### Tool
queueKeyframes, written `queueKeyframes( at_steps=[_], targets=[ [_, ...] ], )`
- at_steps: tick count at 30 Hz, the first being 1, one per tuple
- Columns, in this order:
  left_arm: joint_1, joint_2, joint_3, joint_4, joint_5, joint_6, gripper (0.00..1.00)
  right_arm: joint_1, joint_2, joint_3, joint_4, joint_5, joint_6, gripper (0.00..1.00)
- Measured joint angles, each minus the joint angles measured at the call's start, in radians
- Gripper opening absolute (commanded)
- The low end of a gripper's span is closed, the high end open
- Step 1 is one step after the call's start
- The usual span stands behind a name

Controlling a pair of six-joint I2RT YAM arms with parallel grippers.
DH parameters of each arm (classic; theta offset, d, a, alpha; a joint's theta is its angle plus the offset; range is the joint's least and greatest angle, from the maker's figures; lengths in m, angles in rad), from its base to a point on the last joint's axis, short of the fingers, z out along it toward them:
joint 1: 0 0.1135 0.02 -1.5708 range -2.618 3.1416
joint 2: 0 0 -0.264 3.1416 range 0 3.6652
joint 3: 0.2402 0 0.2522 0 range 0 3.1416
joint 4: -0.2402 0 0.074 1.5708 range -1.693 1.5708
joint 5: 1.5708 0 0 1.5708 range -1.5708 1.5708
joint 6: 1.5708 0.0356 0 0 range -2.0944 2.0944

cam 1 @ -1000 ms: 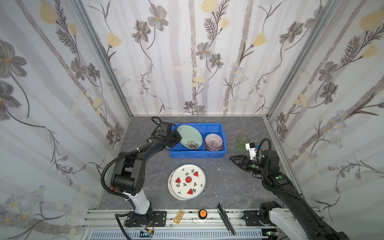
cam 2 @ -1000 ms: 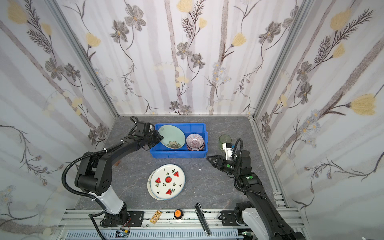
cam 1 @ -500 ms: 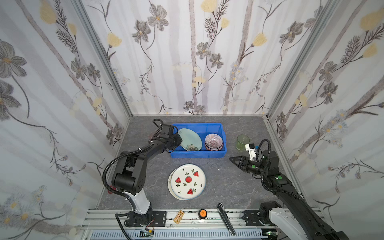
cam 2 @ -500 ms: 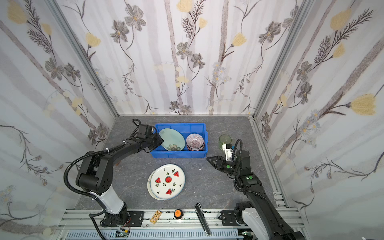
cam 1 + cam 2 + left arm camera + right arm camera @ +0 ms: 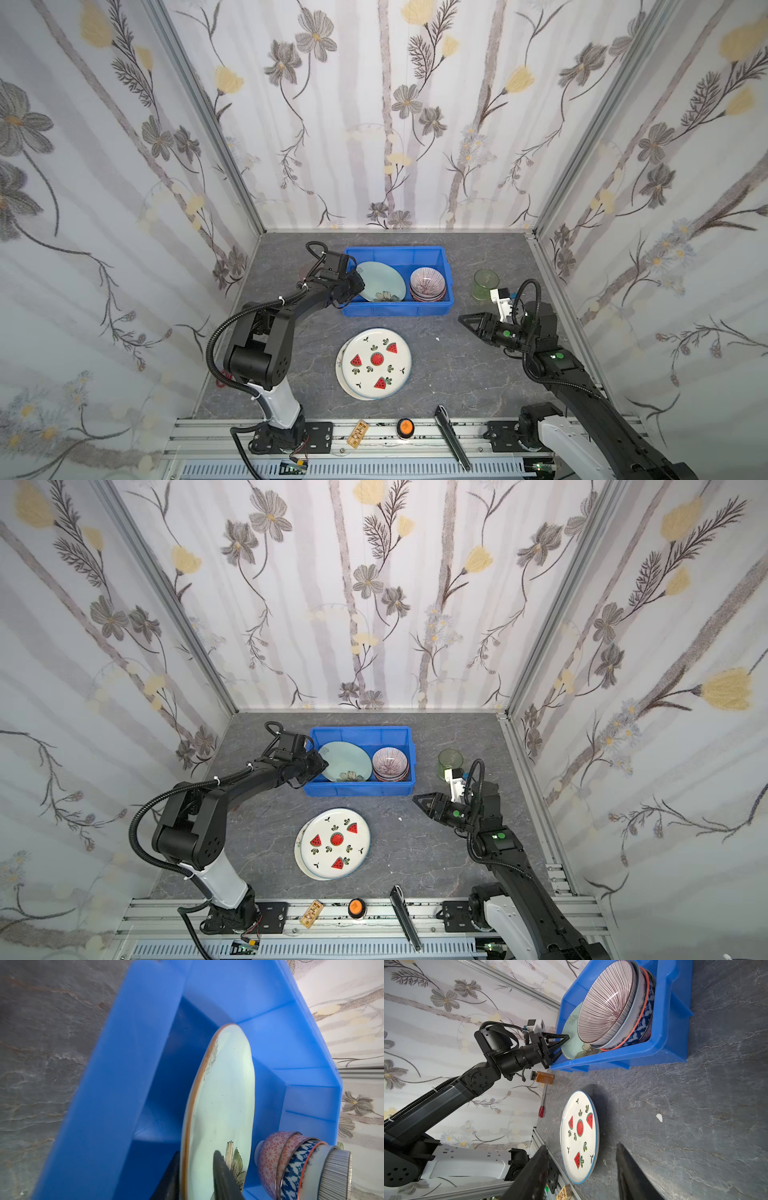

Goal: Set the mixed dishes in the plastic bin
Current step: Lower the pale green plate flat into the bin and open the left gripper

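The blue plastic bin (image 5: 395,250) (image 5: 361,729) stands at the back of the table. A stack of patterned bowls (image 5: 428,284) (image 5: 608,1001) fills its right end. A pale green flower plate (image 5: 384,280) (image 5: 224,1095) leans tilted in its left half. My left gripper (image 5: 359,282) (image 5: 196,1152) is open, its jaws standing either side of that plate's rim, with a gap on the flower side. A watermelon plate (image 5: 376,361) (image 5: 579,1126) lies on another plate in front of the bin. A green tumbler (image 5: 484,284) stands right of the bin. My right gripper (image 5: 463,320) (image 5: 581,1145) hovers open and empty.
An amber jar (image 5: 544,1078) and a red-handled tool (image 5: 542,1110) lie by the left wall behind the left arm. On the front rail sit an orange knob (image 5: 405,427), a black bar (image 5: 451,436) and a wooden tag (image 5: 359,432). Walls close three sides.
The left gripper has lowered the green plate further into the bin, and its jaws have parted from the rim. The right arm has not moved.
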Motion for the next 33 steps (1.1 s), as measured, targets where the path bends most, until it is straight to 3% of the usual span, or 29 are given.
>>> queueKeyframes(
  at_steps=[22,26,33],
  targets=[
    [-0.023,0.034,0.034,-0.034,-0.074,0.056,0.39,0.000,0.002,-0.009,0.000,0.000,0.000,0.53],
    [-0.029,0.039,0.044,-0.039,-0.090,0.074,0.46,0.000,-0.002,-0.002,-0.026,0.005,-0.015,0.53],
    [-0.046,0.024,0.090,-0.104,-0.111,0.099,0.73,0.001,-0.010,0.028,-0.105,0.037,-0.056,0.55]
  ],
)
